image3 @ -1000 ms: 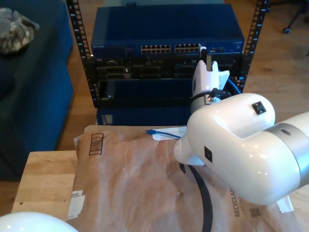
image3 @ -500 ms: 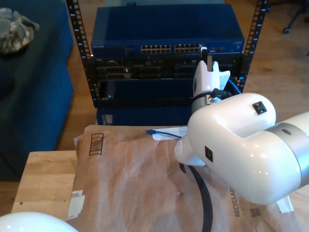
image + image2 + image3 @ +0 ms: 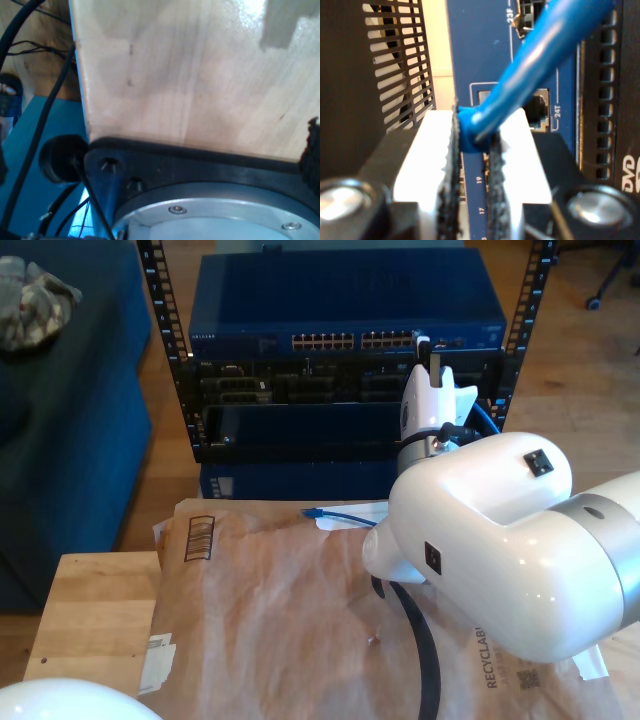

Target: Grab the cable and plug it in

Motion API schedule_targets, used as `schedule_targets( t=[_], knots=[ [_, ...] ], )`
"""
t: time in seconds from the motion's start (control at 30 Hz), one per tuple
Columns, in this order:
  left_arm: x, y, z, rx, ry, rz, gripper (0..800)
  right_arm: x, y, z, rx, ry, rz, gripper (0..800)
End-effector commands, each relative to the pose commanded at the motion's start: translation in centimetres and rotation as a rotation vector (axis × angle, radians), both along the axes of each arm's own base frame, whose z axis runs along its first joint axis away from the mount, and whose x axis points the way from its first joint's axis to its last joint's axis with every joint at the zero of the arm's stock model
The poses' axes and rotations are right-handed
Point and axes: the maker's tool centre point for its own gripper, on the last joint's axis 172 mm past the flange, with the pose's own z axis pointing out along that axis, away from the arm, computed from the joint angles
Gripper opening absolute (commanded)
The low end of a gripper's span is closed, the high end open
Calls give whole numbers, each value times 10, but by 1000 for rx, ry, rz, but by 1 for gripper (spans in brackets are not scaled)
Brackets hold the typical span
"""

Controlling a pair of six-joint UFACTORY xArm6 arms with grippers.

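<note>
one cable [image 3: 540, 55], two arms and one rack of network gear with one blue switch [image 3: 345, 300] on top. the cable is thin, bright blue and glossy. in the second wrist view it runs slantwise from my second gripper [image 3: 472, 165], whose two ribbed black pads [image 3: 448, 170] are pressed onto it, just in front of the switch's ports numbered 23 and 24. the exterior view gives what that close view lacks: the white gripper [image 3: 428, 358] raised to the port row near the exterior view's right end of the switch, and the cable's other end, a small blue plug [image 3: 312, 512], lying on the brown paper [image 3: 270, 620] covering the wooden table [image 3: 95, 615]. the first wrist view shows pale wood [image 3: 200, 75] and black wires; whether my first gripper is open or closed i cannot tell.
</note>
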Motion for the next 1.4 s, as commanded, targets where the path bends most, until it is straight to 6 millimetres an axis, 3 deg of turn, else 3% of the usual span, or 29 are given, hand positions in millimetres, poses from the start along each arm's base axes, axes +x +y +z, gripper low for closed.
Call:
schedule_targets(
  t=[0.13, 0.33, 1.17, 1.4],
  knots=[
    [0, 0, 0, 0, 0, 0, 800, 3, -11, 1, 1, -3, -17, 0],
    [0, 0, 0, 0, 0, 0, 800, 2, -12, 0, 0, 0, -18, 0],
    [0, 0, 0, 0, 0, 0, 800, 4, -4, -4, -2, 0, -8, 0],
    [0, 0, 0, 0, 0, 0, 800, 1, 9, 0, 1, -7, 10, 0]
  ],
)
